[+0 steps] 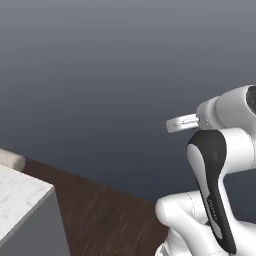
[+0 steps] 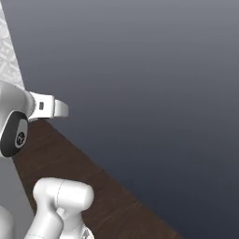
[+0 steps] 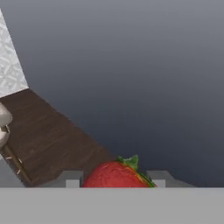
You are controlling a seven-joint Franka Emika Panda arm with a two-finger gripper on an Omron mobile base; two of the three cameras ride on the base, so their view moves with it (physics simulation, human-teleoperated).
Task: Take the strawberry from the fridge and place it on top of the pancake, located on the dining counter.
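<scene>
Looks like a home kitchen: white marble-look counter corner [image 1: 20, 200] at lower left, dark wood floor [image 1: 110, 215] along the bottom, plain grey wall [image 1: 125, 65] up top.

Strawberry [image 3: 116, 175] seated between two fingertips [image 3: 72, 178] at bottom of hand view, leafy end turned up-right. Wood floor [image 3: 52, 140] spread behind it, bounded by wall [image 3: 140, 65]. Dining counter [image 1: 22, 200] corner placed low left in left base view; stool [image 1: 11, 159], possibly, seen just behind it.
</scene>
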